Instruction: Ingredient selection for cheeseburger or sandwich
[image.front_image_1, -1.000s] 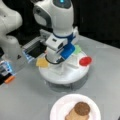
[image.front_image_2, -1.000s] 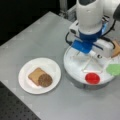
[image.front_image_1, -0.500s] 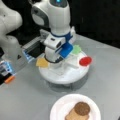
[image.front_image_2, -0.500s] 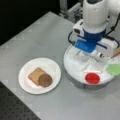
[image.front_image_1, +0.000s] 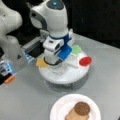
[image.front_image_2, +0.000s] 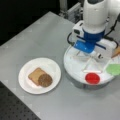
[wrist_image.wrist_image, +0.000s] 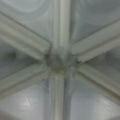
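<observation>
A grey table (image.front_image_2: 37, 37) fills both front views, its top smooth, matte and evenly lit. Behind its far edge the backdrop (image.front_image_1: 100, 17) is black. In a front view, a dark perforated board (image.front_image_2: 15, 110) lies beyond the table's near corner at the bottom left.
</observation>
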